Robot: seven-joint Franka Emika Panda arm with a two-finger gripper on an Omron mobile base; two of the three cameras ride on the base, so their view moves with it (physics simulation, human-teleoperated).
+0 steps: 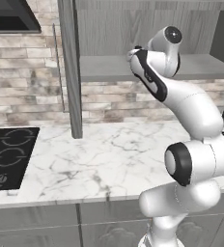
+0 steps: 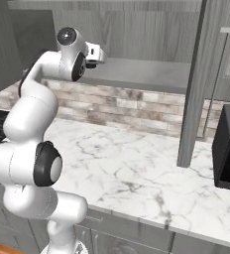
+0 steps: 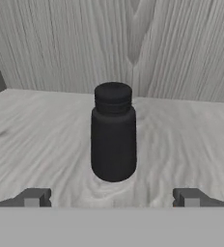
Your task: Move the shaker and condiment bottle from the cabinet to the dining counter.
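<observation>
Claw (image 3: 112, 198): jaws spread wide, gripping nothing. Matte black shaker (image 3: 113, 132), cylindrical with ribbed cap, stands upright at 12 o'clock, apart from both fingertips (image 3: 33, 198), on the cabinet (image 3: 46, 140) shelf of pale grey wood grain, backed by a grained panel.

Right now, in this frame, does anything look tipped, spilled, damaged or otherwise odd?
Nothing stands out. The black shaker stands upright on the cabinet shelf, with no spill around it. The tool is open, its fingertips short of the shaker on either side and not touching it. The worktop below looks unmarked.
</observation>
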